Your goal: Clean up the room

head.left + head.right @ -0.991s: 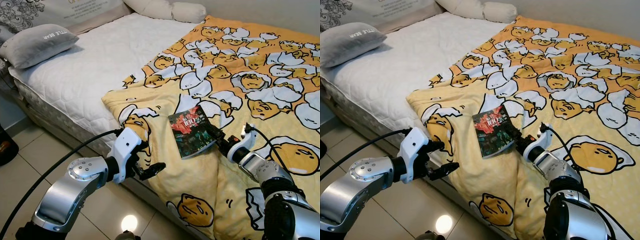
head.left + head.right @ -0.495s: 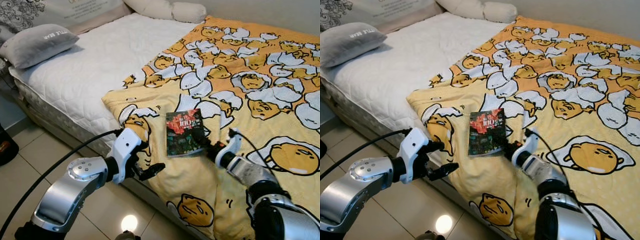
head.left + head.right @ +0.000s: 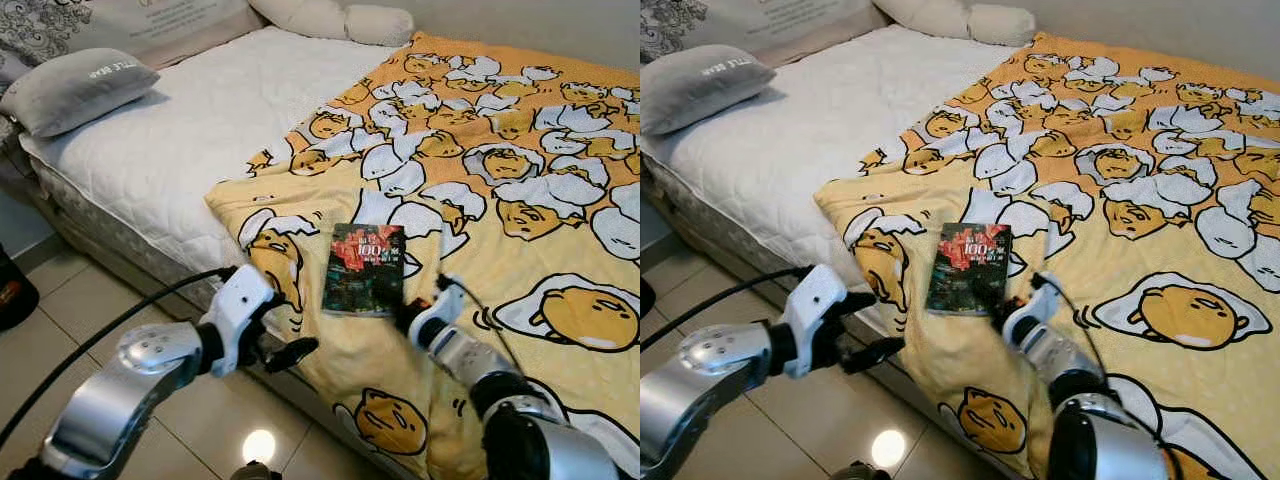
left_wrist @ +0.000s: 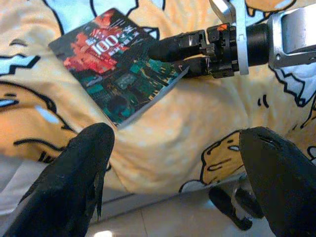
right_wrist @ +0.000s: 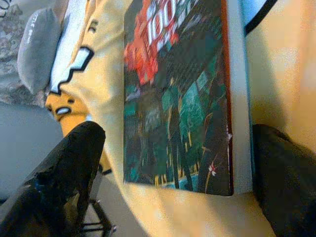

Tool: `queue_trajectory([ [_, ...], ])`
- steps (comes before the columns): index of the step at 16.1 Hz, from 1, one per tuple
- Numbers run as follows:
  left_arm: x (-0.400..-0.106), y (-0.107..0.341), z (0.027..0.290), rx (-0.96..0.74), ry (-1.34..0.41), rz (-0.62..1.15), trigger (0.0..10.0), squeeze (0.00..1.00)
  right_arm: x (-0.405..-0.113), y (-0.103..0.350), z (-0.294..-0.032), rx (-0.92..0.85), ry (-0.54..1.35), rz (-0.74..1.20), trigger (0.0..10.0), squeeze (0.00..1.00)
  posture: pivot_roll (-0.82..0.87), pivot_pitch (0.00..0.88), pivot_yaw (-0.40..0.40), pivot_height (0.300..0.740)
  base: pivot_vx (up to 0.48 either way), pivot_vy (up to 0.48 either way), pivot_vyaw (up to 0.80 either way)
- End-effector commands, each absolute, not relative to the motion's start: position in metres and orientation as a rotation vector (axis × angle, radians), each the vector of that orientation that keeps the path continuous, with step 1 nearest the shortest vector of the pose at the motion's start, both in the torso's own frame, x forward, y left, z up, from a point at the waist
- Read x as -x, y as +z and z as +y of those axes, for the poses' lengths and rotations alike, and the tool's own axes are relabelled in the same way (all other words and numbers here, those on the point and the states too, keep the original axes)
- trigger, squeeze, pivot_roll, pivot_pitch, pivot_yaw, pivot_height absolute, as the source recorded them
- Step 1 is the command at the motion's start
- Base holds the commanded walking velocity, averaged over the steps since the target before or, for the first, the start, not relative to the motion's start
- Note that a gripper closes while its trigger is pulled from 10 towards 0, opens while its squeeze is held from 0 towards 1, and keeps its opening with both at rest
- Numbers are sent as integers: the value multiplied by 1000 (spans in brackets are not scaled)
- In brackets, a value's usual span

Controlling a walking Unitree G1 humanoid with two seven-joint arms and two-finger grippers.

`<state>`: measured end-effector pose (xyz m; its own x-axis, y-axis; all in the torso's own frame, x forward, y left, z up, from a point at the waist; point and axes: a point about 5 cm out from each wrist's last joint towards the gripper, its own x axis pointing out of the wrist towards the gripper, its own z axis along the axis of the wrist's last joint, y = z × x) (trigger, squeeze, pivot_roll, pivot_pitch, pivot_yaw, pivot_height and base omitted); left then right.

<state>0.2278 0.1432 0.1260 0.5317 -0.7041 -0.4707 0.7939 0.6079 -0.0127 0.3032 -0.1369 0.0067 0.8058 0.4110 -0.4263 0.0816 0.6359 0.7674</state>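
Down at the near edge of the bed, our right gripper (image 3: 404,318) is at the book (image 3: 364,268), its two black fingers spread and reaching onto the corner nearest us. The left wrist view shows one finger lying across the cover and the other lower, beside the book's edge, so the jaws are parted around that corner and not yet pinched tight. The book lies flat, cover up, on the yellow blanket (image 3: 520,160), close to where the blanket drops over the side of the mattress (image 3: 190,130).

We judge the step in hand to be the pick-up of the book. To do it well, we want the lower finger slid properly under the cover, because the soft blanket gives way and may bunch into the jaws along with the pages. Close on the spine side if we can, so the book does not fan open when lifted.

Our left gripper (image 3: 285,352) hangs open off the bed's edge, over the tiled floor (image 3: 120,300), holding nothing. Further off, a grey pillow (image 3: 75,88) rests at the head of the bed.
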Motion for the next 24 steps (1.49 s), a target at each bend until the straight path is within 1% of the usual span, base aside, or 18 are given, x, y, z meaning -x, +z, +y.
queue_trajectory([
  [1,-225,130,147,-220,-900,463,10000,1000,-299,3,-129,-906,208,633,10000,0,200,0,78,740,0,0,0],
  [4,-222,131,151,-226,-898,475,10000,1000,-301,4,-123,-956,209,609,10000,0,215,0,85,740,0,0,0],
  [5,-221,132,152,-229,-896,479,10000,1000,-301,6,-120,-978,215,597,5255,0,220,0,88,740,0,0,0],
  [6,-221,132,152,-230,-895,481,10000,1000,-302,6,-119,-983,220,594,3098,0,225,0,89,740,0,0,0],
  [7,-221,133,153,-232,-893,485,10000,1000,-301,6,-116,-985,225,596,0,0,232,0,90,740,0,0,0],
  [8,-220,133,154,-233,-893,486,10000,1000,-301,6,-115,-984,226,597,0,0,233,0,90,740,0,0,0],
  [9,-219,134,154,-236,-892,490,10000,1000,-300,4,-114,-987,201,594,471,0,244,0,92,740,0,0,0],
  [11,-217,135,156,-240,-889,496,10000,1000,-300,3,-113,-992,182,587,392,0,254,0,93,740,0,0,0],
  [14,-217,135,157,-244,-884,499,10000,1000,-301,4,-113,-993,164,576,0,0,253,0,94,740,0,0,0],
  [16,-219,136,157,-246,-883,496,10000,1000,-303,5,-114,-989,156,567,0,0,250,0,95,740,0,0,0],
  [20,-222,136,154,-243,-884,489,10000,1000,-304,6,-119,-974,145,553,0,0,238,0,96,740,0,0,0],
  [24,-234,132,147,-212,-870,451,10000,1000,-311,13,-132,-948,152,515,0,0,180,0,74,740,0,0,0],
])
